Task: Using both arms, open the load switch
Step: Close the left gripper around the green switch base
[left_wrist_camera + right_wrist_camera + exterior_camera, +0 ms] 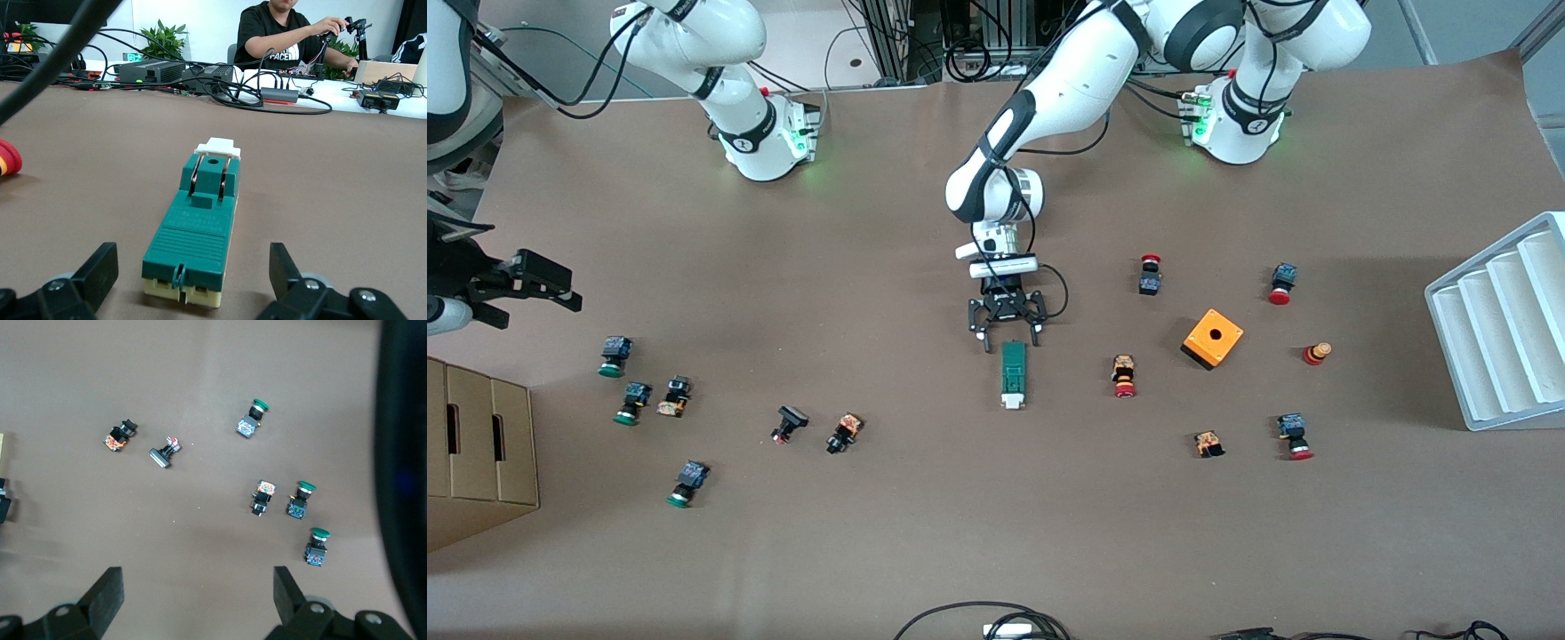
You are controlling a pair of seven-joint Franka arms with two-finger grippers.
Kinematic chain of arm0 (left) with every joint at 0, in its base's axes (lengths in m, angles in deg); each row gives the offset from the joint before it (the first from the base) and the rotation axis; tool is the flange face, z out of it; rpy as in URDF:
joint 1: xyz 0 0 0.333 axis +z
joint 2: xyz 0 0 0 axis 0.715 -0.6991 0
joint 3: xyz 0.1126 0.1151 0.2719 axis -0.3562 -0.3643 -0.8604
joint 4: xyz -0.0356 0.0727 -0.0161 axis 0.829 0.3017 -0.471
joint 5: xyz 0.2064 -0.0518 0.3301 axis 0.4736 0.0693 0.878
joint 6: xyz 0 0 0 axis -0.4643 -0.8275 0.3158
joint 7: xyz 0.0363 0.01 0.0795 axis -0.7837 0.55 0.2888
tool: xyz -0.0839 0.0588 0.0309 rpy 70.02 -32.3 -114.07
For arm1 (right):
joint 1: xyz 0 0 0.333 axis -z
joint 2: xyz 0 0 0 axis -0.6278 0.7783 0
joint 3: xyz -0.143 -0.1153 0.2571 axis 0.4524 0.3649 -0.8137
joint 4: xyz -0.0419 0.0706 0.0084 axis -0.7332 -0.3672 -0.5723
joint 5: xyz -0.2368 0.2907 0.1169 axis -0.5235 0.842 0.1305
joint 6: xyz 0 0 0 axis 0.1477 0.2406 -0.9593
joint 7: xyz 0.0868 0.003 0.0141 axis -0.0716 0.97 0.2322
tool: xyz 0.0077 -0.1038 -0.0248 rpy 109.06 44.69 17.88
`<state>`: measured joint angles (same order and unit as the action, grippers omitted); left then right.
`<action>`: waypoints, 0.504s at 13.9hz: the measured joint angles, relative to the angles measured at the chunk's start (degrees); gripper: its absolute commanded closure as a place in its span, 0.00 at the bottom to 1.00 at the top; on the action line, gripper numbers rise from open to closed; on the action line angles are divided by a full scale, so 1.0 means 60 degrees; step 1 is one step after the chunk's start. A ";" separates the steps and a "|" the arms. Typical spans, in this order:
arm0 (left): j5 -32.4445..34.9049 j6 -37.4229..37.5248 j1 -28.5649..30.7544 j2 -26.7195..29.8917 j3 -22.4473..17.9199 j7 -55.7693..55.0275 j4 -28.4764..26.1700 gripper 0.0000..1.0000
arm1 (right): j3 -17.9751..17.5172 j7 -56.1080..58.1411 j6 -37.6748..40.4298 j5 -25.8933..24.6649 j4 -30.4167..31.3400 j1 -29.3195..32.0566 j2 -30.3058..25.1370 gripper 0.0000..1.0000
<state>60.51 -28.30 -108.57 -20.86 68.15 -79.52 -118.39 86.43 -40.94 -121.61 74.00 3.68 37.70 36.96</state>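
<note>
The load switch [1012, 372] is a slim dark-green block lying flat in the middle of the table, its white tab [217, 147] at the end nearer the front camera. My left gripper [1011, 340] hangs low at the switch's other end, open. In the left wrist view the left gripper [192, 267] has a black finger on either side of the block [200, 227], and neither finger touches it. My right gripper [551, 286] waits high over the right arm's end of the table. In the right wrist view the right gripper [197, 583] is open with nothing between its fingers.
An orange box with a hole [1213, 338] and red-capped push buttons [1125, 376] lie toward the left arm's end. Green-capped buttons [633, 404] lie toward the right arm's end. A white tray [1503, 329] and a cardboard box [476, 444] stand at the table's two ends.
</note>
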 measured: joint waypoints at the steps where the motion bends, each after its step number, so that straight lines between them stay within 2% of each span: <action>1: 0.0001 -0.0001 0.0000 0.0000 0.0000 0.0000 0.0000 0.00 | 0.0000 0.0000 0.0000 0.0000 0.0000 -0.0004 0.0010 0.00; 7: 0.0007 -0.0004 0.0005 0.0000 0.0000 0.0000 0.0006 0.00 | -0.0002 0.0000 0.0000 0.0000 0.0000 -0.0128 0.0029 0.00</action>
<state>60.56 -28.32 -108.54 -20.86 68.15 -79.52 -118.36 86.41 -40.94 -121.62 74.00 3.68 36.93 37.13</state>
